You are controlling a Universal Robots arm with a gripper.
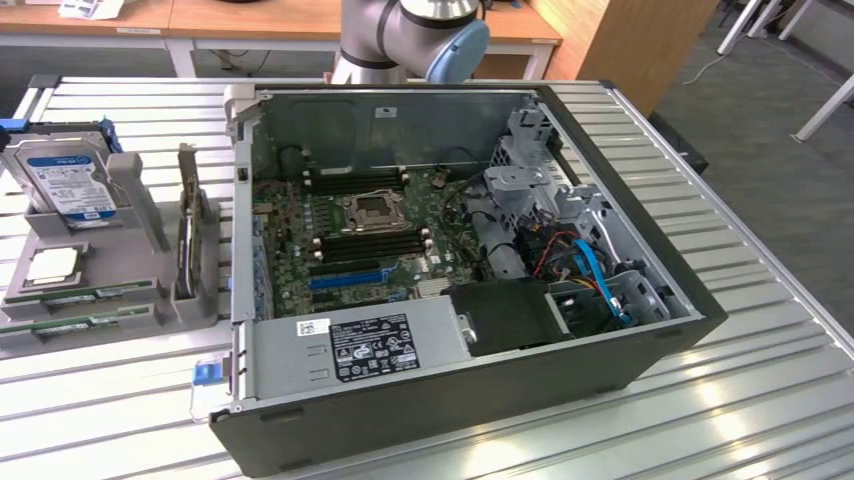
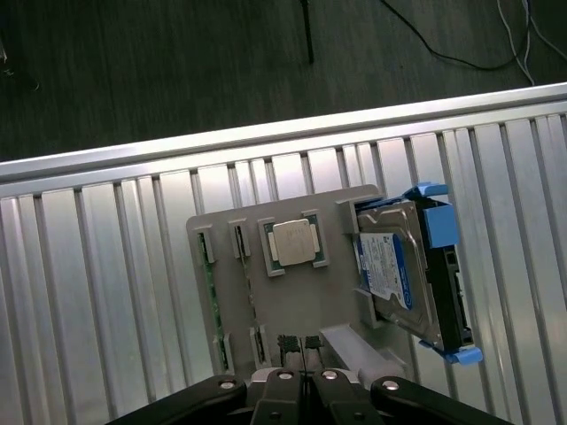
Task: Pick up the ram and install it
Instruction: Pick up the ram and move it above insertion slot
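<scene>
Two ram sticks stand on edge in slots of a grey holder tray: one ram stick near the tray's edge and a second beside it. In the exterior view the ram sticks lie at the front of the same tray, on the exterior view's left of the open computer case. My gripper hovers above the tray's edge, its two black fingertips pressed together, shut on nothing. It is well above the sticks and touches neither.
The tray also holds a CPU, a blue-framed hard drive and an upright expansion card. Inside the case, black memory slots flank the CPU socket. The arm's base stands behind the case on the slatted table.
</scene>
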